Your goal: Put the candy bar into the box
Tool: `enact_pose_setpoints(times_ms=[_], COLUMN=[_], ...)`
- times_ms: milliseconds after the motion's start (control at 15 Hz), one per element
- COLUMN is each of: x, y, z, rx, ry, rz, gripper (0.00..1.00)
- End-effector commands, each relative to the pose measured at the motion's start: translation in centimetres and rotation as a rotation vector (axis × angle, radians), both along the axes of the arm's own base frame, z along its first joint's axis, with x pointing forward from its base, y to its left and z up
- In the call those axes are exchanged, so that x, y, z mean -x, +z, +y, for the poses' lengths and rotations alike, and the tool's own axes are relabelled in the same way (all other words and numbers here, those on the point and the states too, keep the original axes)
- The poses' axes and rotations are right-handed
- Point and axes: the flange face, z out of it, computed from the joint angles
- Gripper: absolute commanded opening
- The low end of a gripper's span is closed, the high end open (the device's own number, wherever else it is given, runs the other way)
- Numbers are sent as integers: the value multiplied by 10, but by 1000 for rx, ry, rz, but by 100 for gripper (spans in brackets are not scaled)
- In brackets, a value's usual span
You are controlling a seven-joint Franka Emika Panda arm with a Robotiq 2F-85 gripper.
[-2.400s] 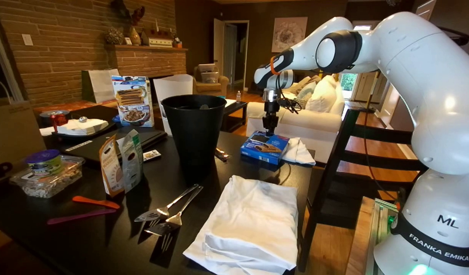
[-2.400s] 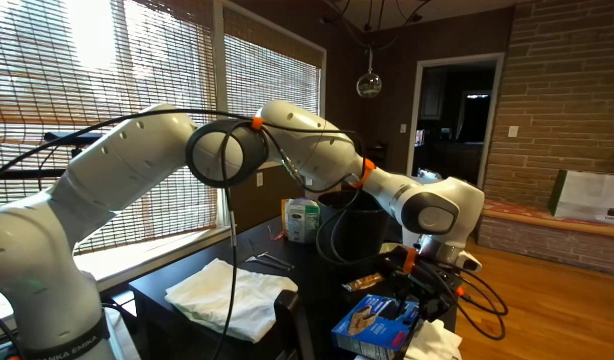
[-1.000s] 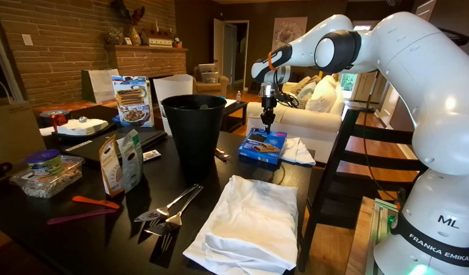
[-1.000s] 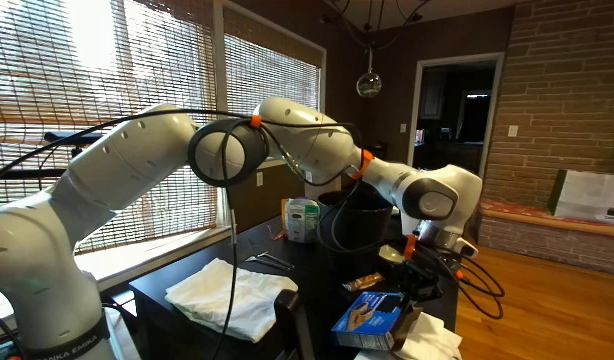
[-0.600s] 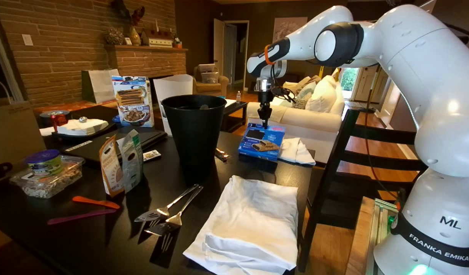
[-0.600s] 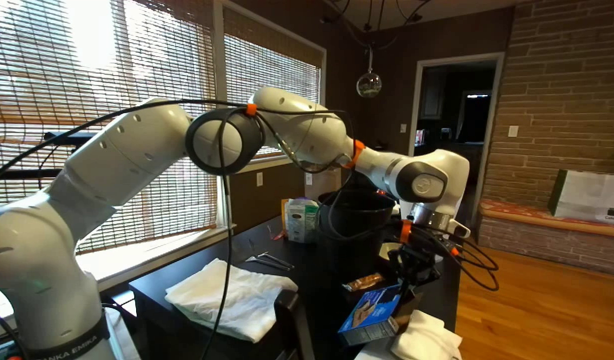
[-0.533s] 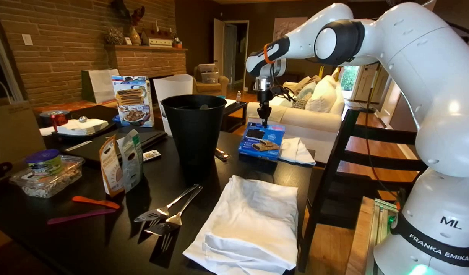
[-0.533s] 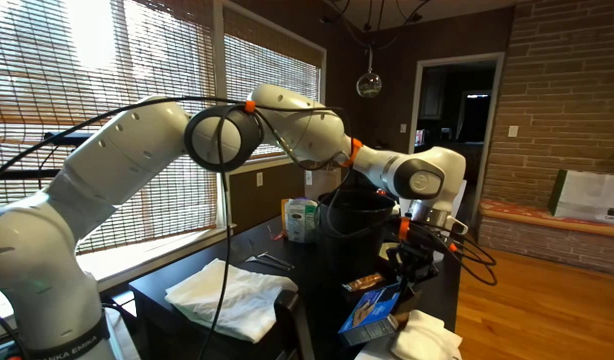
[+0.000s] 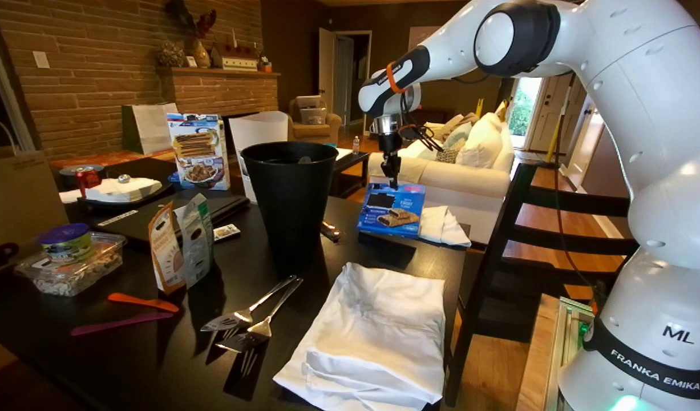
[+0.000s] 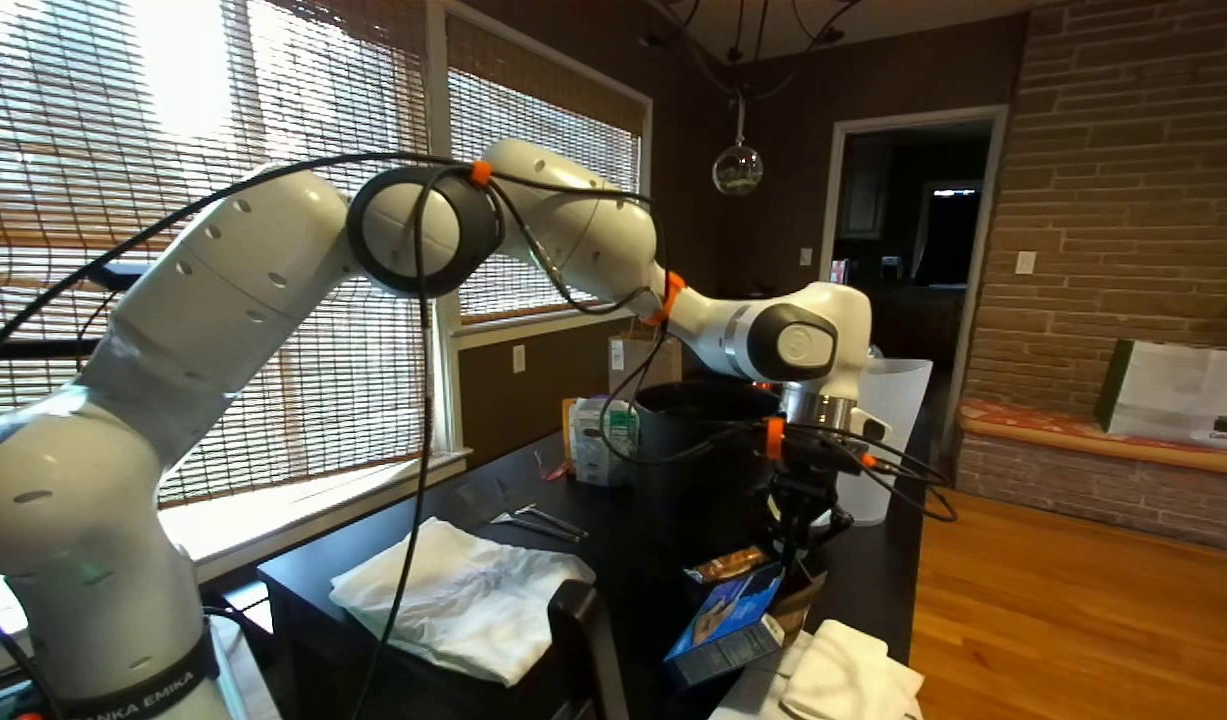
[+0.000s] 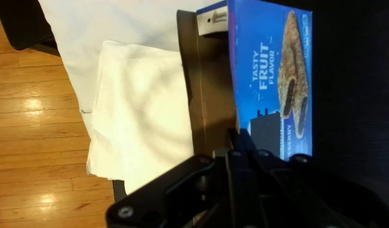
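With jaws pinched on the mouth edge of the tilted blue fruit-bar carton (image 9: 391, 211), not on the brown-wrapped candy bar (image 10: 727, 564). Probably light, firm, slick, crumbly if squeezed; take across the narrow middle. Lying apart from the jaws, lower and to one side, on the table (image 9: 178, 365) between carton and black bin (image 9: 290, 194).

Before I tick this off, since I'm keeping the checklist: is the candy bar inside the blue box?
No: in an exterior view, the candy bar lies on the dark table, outside the blue box.
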Motion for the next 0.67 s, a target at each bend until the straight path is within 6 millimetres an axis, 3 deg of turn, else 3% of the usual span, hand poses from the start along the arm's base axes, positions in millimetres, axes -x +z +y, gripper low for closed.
enact_pose_setpoints(times_ms=[0, 200, 600], x=[15, 21, 37], y=[4, 4, 24], z=[23, 38, 66], rx=[76, 114, 223], ry=[9, 0, 5], rz=[-16, -41, -102], gripper=[0, 0, 0])
